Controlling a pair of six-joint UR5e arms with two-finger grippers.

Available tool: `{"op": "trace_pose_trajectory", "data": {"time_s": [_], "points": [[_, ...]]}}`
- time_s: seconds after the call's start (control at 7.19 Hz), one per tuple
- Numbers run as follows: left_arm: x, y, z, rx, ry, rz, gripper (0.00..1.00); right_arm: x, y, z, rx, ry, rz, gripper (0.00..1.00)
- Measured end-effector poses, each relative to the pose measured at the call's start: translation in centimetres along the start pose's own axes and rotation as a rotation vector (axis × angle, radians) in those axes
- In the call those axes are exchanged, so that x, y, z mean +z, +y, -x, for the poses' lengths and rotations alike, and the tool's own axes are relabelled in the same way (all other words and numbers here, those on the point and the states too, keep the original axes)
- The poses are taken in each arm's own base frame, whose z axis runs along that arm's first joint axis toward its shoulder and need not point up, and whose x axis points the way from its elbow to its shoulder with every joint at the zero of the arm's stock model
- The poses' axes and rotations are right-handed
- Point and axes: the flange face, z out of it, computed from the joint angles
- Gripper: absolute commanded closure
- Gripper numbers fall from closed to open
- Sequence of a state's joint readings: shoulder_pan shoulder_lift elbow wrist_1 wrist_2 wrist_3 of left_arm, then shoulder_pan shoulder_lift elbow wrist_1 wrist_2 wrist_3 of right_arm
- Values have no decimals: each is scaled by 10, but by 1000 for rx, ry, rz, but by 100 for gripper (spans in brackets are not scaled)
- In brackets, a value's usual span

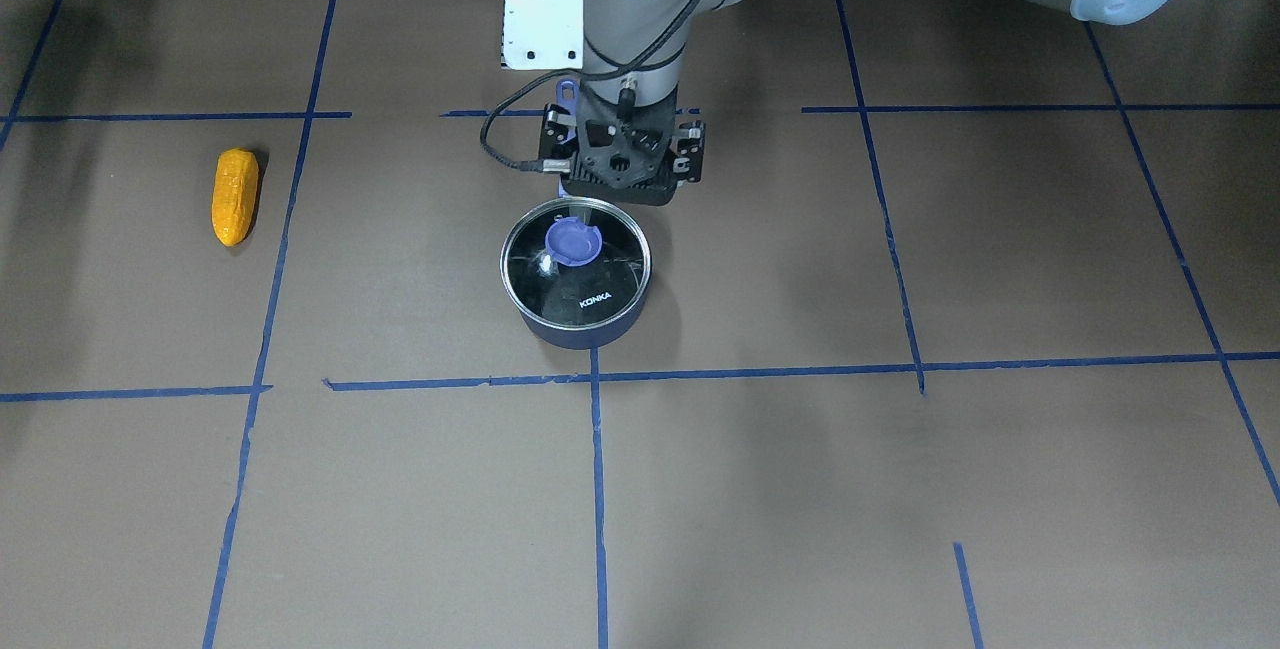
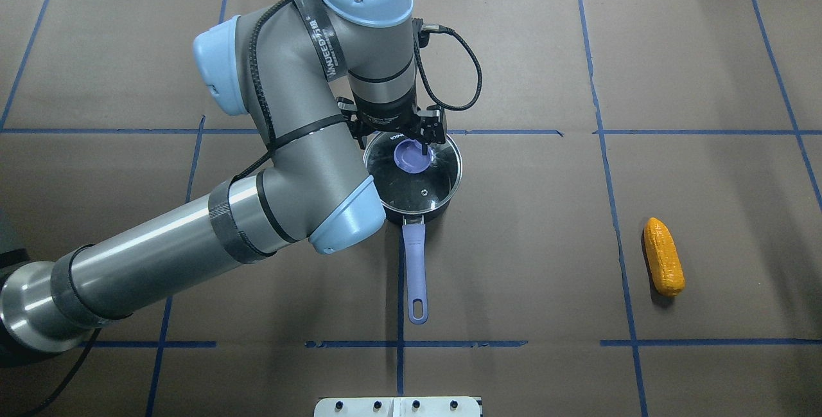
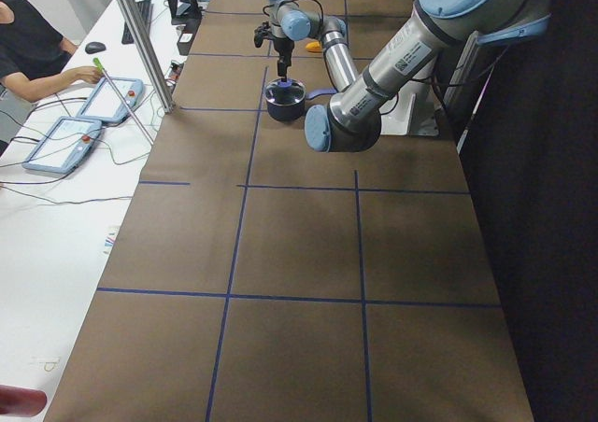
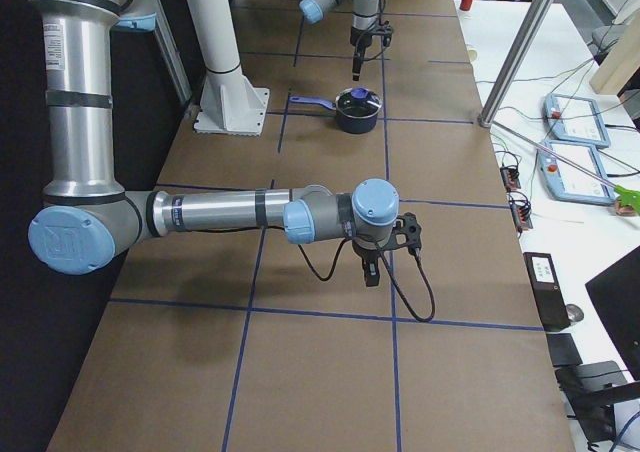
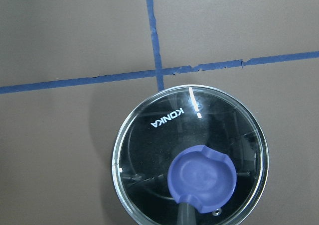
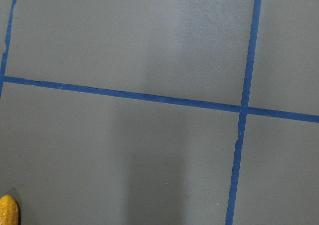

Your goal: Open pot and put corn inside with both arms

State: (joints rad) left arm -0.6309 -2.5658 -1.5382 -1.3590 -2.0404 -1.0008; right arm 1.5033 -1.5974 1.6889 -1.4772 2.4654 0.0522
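The dark navy pot stands at mid-table with its glass KONKA lid on. The lid's purple knob faces up. The pot's purple handle points toward the robot's base. My left gripper hangs just above the knob, fingers apart and empty. No fingertip shows over the knob in the left wrist view. The corn lies on the table far to the robot's right; its tip shows in the right wrist view. My right gripper points down over bare table. It is open.
Blue tape lines divide the brown table into squares. A white base plate sits at the robot's edge. A metal pole and an operators' desk with tablets stand beyond the far side.
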Motion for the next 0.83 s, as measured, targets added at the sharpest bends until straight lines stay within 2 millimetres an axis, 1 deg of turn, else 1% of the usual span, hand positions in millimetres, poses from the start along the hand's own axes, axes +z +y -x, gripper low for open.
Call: {"op": "trace_pose_trajectory", "data": {"time_s": [0.28, 0.83], "points": [[21, -10, -10, 9, 12, -3, 0, 0, 0, 1, -1, 0, -1, 0], [46, -12, -20, 21, 6, -6, 0, -1, -1, 1, -2, 0, -2, 0]]}}
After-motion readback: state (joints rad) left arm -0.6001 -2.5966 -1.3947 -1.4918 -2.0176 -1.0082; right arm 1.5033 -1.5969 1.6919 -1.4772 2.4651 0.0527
